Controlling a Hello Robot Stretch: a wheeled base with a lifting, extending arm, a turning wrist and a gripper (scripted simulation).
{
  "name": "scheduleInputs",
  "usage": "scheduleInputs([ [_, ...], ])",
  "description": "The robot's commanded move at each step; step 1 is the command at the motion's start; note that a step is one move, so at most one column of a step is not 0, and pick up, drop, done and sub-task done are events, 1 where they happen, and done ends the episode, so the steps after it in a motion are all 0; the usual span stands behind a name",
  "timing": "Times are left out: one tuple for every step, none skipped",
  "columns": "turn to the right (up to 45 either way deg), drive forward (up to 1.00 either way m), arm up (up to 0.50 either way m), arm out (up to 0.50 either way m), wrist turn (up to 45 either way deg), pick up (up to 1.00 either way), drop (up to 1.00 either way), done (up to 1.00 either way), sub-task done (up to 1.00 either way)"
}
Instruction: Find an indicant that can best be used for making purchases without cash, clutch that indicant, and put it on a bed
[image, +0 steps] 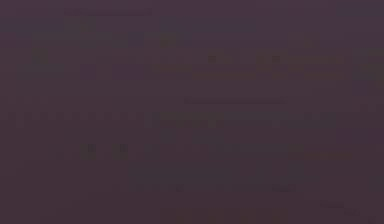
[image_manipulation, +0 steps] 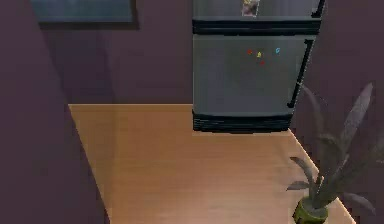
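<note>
Up against a purple wall (image: 192, 110), searching.
Fridge (image_manipulation: 250, 80) at one o'clock, plant (image_manipulation: 330, 170) at four; next likely a turn away. Fingers' state cannot be told.

Robot body colours, shapes, markings: cannot tell (both views apparently face outward, away).
</note>
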Motion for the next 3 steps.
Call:
scheduleInputs([
  [-45.0, 0.0, 0.0, 0.0, 0.0, 0.0, 0.0, 0.0, 0.0],
  [-42.0, 0.0, 0.0, 0.0, 0.0, 0.0, 0.0, 0.0, 0.0],
  [0.0, 1.0, 0.0, 0.0, 0.0, 0.0, 0.0, 0.0, 0.0],
])
